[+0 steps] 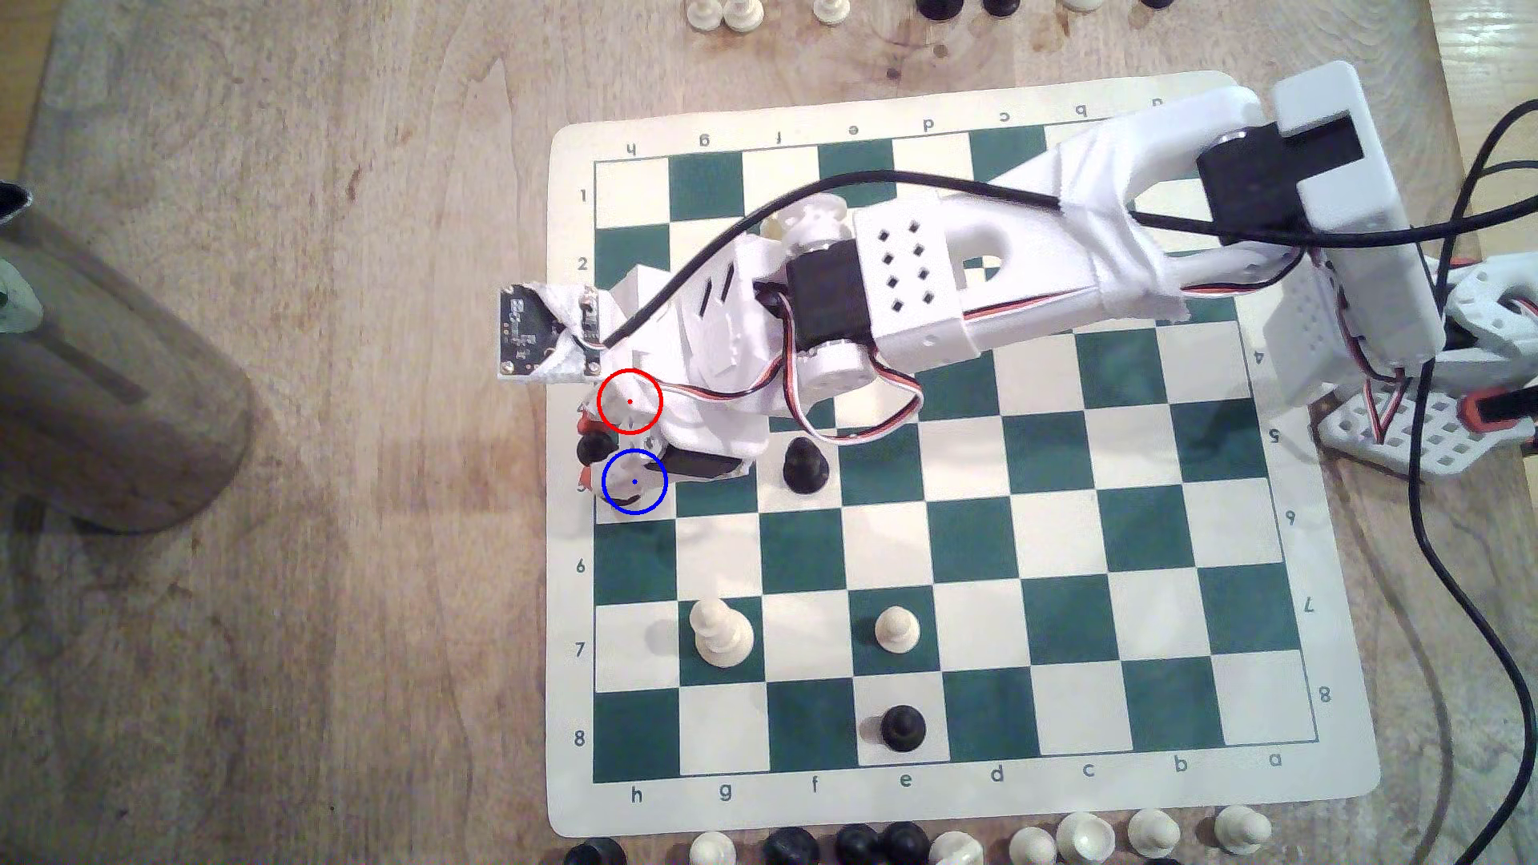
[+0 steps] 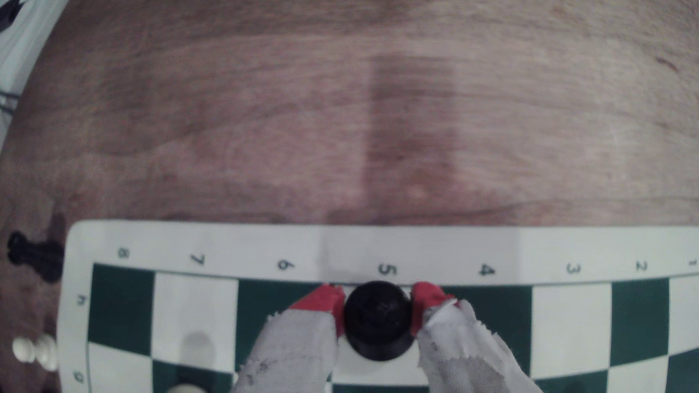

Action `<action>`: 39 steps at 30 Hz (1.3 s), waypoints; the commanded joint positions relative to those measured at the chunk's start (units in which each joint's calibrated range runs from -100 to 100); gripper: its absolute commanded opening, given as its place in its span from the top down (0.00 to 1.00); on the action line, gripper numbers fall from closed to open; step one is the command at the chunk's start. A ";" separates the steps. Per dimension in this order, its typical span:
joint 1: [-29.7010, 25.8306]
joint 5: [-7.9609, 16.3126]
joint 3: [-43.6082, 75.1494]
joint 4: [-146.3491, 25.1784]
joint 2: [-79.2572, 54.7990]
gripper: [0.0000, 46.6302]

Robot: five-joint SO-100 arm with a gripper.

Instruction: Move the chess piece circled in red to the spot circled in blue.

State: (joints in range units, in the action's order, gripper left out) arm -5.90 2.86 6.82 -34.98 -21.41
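Wrist view first, read from its left: the red-tipped finger (image 2: 321, 302) of the pincer (image 2: 378, 302) sits against one flank of the chess piece (image 2: 378, 321), the black piece fills the gap between the fingers, and the other red tip presses close on its far flank. The jaws are narrowed to the width of the piece and appear to clasp it, though contact on both sides is hard to confirm through the blur. Beneath the piece lies a cream square in the edge file beside the numeral 5, so the piece is between the fingers, over or on the spot (image 1: 620, 503); whether its base rests on the board (image 2: 416, 245) cannot be told. In the exterior view, the piece (image 1: 592, 447) peeks out as a dark blob at the pincer (image 1: 592, 453) tip, just beside the blue ring and below the red ring. The carry seems nearly over, and the step in hand looks like placement. Next would come lowering until the base seats flat, centring it in the ring, then parting the fingers and rising straight up so the piece is not tipped.
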 commanded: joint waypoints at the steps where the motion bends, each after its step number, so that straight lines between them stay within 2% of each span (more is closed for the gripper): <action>1: -0.47 -0.15 1.43 -0.24 1.97 0.99; 22: -0.08 -0.24 0.97 -0.81 0.19 0.99; 23: -0.08 -0.29 0.97 -1.14 0.10 0.92; 27: -0.01 -0.68 0.97 -2.78 0.10 0.73; 28: -0.01 -0.73 0.97 -4.00 0.19 0.55; 29: -0.01 -0.73 0.97 -4.74 0.44 0.44; 31: -0.01 -0.63 0.70 -5.89 1.12 0.31; 39: 0.07 -0.73 -2.20 -10.06 7.49 0.24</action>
State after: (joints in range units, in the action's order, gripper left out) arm -5.90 2.17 6.28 -43.90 -23.00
